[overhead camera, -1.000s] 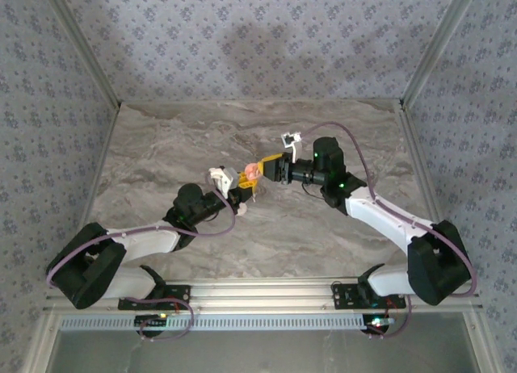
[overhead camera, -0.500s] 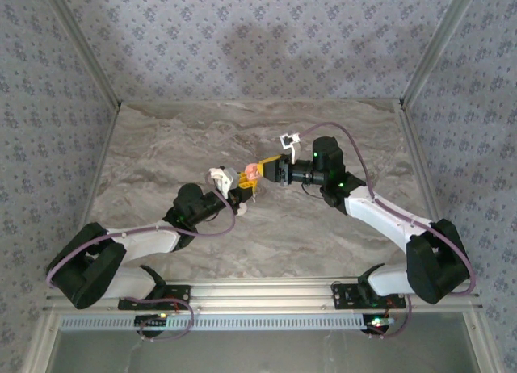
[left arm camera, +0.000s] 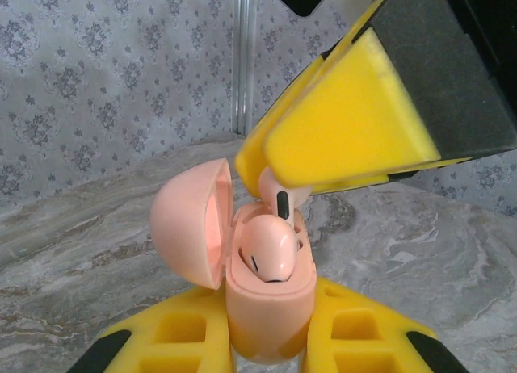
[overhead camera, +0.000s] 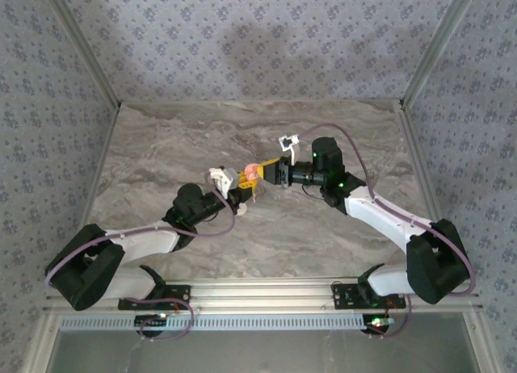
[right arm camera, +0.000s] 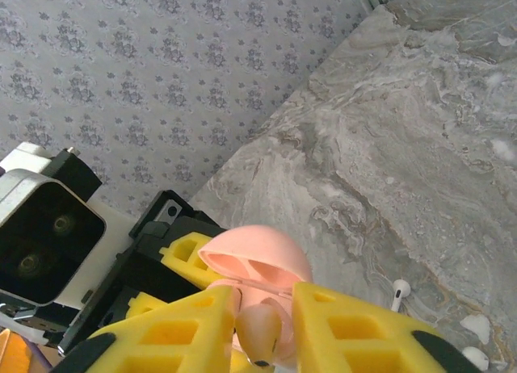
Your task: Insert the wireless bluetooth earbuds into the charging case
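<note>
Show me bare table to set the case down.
Free: the table strip along the back wall, and the left side between the left wall and left arm. Crowded: the centre, where left gripper and right gripper meet at the charging case.

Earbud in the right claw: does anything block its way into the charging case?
Nothing visible does. The lid is swung open aside, and the held earbud is at the case mouth beside the seated earbud.
</note>
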Controlling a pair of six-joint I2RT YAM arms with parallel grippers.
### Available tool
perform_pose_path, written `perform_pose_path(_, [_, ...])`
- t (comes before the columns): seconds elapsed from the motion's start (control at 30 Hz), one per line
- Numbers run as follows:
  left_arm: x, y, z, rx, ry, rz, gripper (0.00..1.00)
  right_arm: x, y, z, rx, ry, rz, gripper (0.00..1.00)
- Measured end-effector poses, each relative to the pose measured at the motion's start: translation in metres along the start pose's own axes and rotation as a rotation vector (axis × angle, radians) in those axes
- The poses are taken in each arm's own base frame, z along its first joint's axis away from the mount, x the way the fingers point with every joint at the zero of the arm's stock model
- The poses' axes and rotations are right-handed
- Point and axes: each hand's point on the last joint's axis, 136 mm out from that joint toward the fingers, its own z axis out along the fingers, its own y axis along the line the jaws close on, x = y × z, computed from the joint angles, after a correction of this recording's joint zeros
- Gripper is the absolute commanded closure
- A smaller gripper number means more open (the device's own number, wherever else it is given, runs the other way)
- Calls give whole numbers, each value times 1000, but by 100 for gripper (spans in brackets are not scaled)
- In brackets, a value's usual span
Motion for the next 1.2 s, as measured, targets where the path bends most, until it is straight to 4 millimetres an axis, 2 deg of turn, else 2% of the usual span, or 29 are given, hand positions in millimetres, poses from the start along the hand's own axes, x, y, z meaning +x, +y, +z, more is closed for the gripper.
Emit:
perform_pose_path(0.2, [1, -2, 0, 11, 5, 6, 83, -3, 3, -4, 5, -8, -12, 61])
perform_pose_path(0.37, [3, -4, 0, 21, 15, 7, 83, -9, 8, -11, 5, -27, -29, 60])
perform_pose_path(0.67, [1, -4, -1, 22, 10, 11, 83, -10, 12, -18, 12, -25, -39, 71])
perform_pose_path(0.83, [-5, -5, -3, 23, -4, 16, 83, -5, 9, -18, 18, -11, -25, 73])
perform_pose_path(1.2, [-4, -5, -3, 23, 0, 15, 83, 1, 7, -17, 20, 10, -8, 78])
